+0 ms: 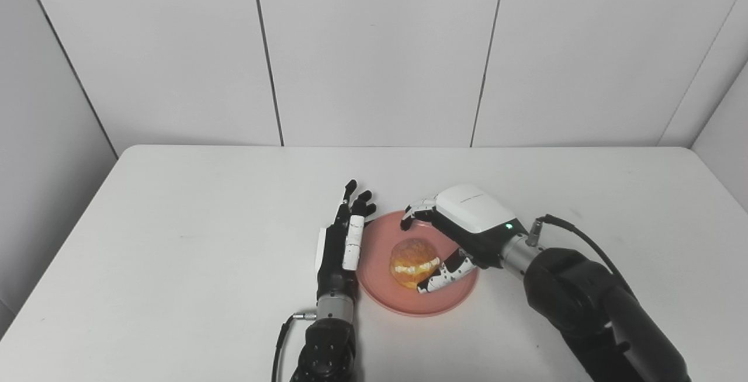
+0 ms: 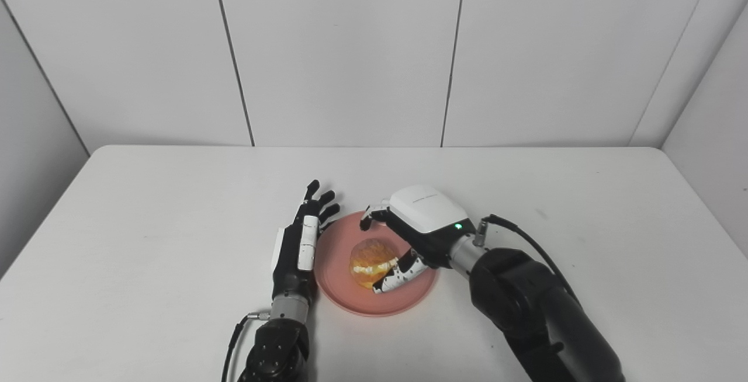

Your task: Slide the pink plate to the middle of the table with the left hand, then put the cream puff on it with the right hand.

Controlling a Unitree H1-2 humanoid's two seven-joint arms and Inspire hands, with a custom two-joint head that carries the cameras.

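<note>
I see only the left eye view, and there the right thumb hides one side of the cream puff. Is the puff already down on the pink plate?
Observer: Yes. In the right eye view the cream puff rests on the pink plate.
Operator: Does the right hand grip it?
Observer: No. The right hand is open, its fingers apart from the puff, over the far rim.
Operator: And the left hand?
Observer: The left hand is open, straight along the plate's left rim.
</note>
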